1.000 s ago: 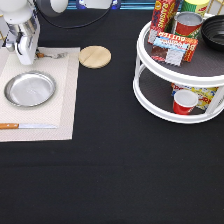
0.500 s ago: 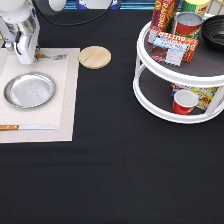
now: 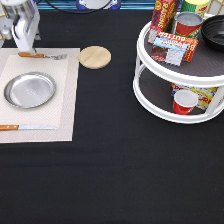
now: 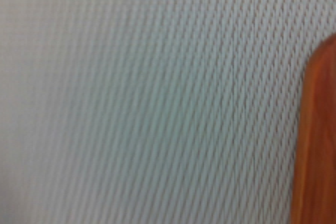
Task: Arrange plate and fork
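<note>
The plate (image 3: pixel 30 90), round shiny silver metal, lies flat on the beige placemat (image 3: pixel 67 100) at the exterior view's left. The fork (image 3: pixel 42 56), with an orange-brown handle and silver tines pointing to the exterior view's right, lies on the mat just above the plate. My gripper (image 3: pixel 27 49) hangs straight over the fork's handle end, open, with its tips a little above the handle. The wrist view shows the mat's weave (image 4: pixel 135 110) from very close and the fork's handle (image 4: pixel 319 150) at one edge.
A wooden-handled knife (image 3: pixel 27 127) lies on the mat below the plate. A round wooden coaster (image 3: pixel 95 56) sits just right of the mat. A white two-tier turntable shelf (image 3: pixel 150 85) with cans, boxes and a red cup (image 3: pixel 184 101) stands at the right.
</note>
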Robot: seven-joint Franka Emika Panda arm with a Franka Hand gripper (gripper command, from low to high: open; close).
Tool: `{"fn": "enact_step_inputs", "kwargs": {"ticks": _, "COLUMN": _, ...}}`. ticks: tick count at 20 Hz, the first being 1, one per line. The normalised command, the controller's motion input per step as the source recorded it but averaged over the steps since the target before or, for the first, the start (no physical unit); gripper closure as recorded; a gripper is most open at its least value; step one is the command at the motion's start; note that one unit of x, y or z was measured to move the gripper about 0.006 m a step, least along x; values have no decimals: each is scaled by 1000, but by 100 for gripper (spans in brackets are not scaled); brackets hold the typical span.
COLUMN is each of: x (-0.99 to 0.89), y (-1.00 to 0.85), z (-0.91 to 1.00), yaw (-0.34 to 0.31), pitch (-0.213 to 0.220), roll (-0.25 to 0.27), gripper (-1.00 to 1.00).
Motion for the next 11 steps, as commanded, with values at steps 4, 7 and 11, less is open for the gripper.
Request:
{"fn": "enact_step_inputs", "kwargs": {"ticks": 4, "x": 276, "y": 532, "z": 801, "yaw": 0, "pitch": 62, "roll": -85, "gripper": -100}}
{"fn": "enact_step_inputs", "kwargs": {"ticks": 7, "x": 177, "y": 128, "z": 67, "yaw": 0, "pitch": 88, "roll": -35, "gripper": -100}}
{"fn": "enact_step_inputs", "kwargs": {"ticks": 11, "x": 0, "y": 0, "z": 0, "yaw": 0, "pitch": 0, "roll": 0, "gripper": -100}}
